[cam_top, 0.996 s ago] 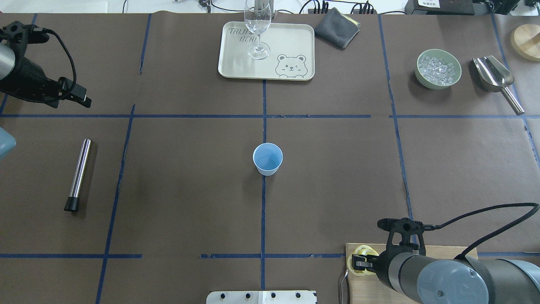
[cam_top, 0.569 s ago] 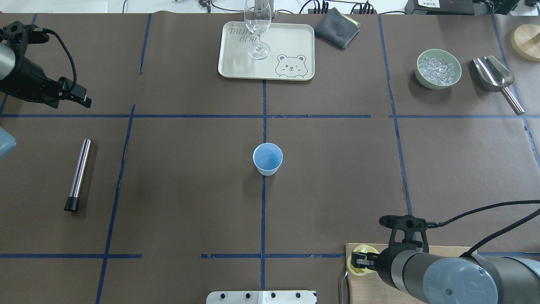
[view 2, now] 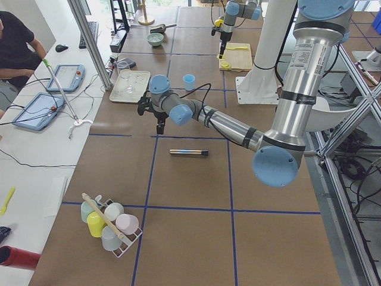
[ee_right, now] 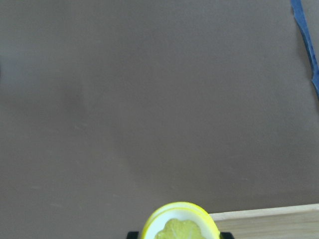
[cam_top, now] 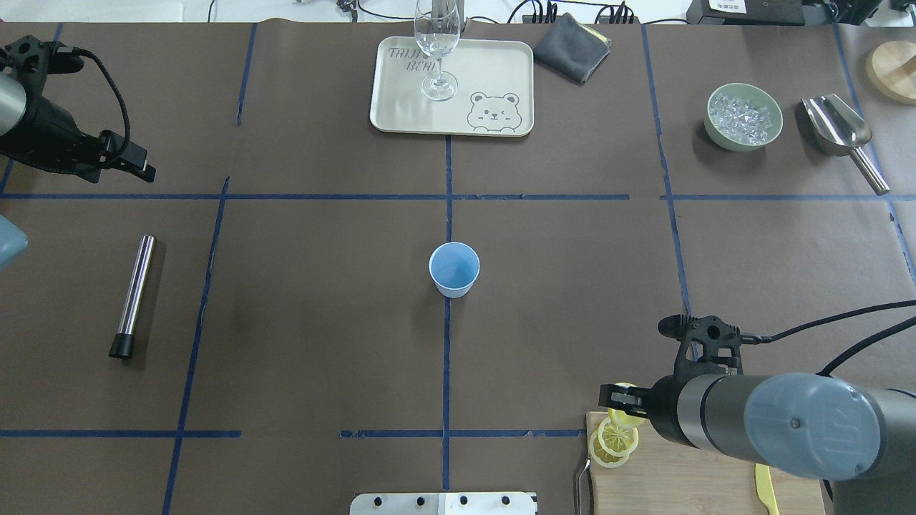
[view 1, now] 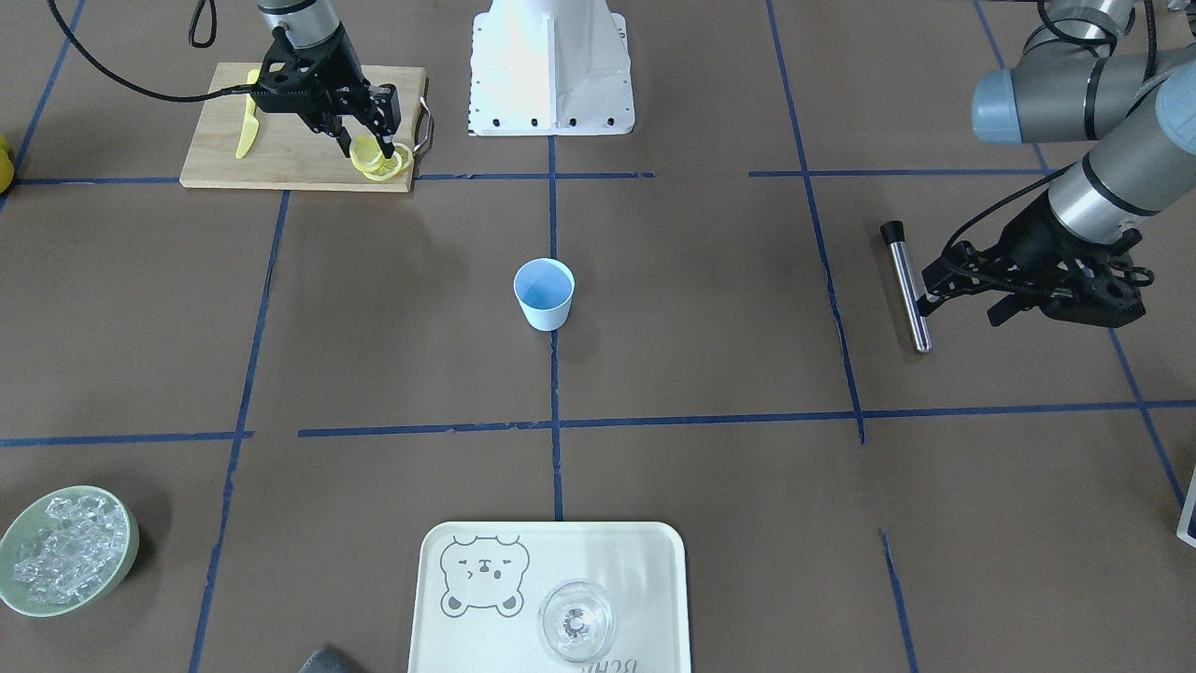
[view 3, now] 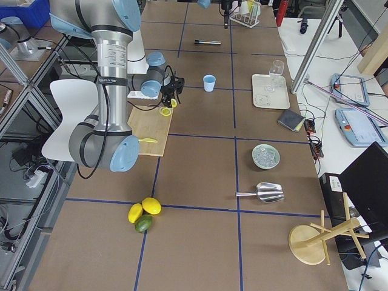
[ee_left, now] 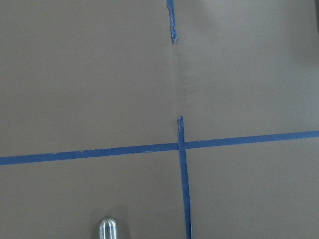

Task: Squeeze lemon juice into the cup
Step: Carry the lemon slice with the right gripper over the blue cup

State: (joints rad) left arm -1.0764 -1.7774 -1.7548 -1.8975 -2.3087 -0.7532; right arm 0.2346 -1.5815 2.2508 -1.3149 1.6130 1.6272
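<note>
My right gripper (cam_top: 617, 400) is shut on a thin yellow lemon slice (ee_right: 182, 224), held upright just above the near corner of the wooden cutting board (cam_top: 665, 486). The slice also shows in the front-facing view (view 1: 362, 148). More lemon slices (cam_top: 613, 443) lie stacked on the board's corner below it. The pale blue cup (cam_top: 454, 268) stands upright at the table's middle, well apart from the gripper, and shows in the front-facing view (view 1: 544, 292). My left gripper (cam_top: 139, 164) hangs open and empty at the far left.
A yellow knife (cam_top: 764, 488) lies on the board. A metal rod (cam_top: 134, 297) lies at the left. At the back are a tray (cam_top: 501, 71) with a clear glass (cam_top: 436, 50), a grey cloth (cam_top: 572, 46), a green bowl of ice (cam_top: 743, 116) and a metal scoop (cam_top: 837, 125).
My right gripper has lifted off the board with one lemon slice and moved a little toward the table's middle, uncovering the slices left on the board. The left arm has not moved.
</note>
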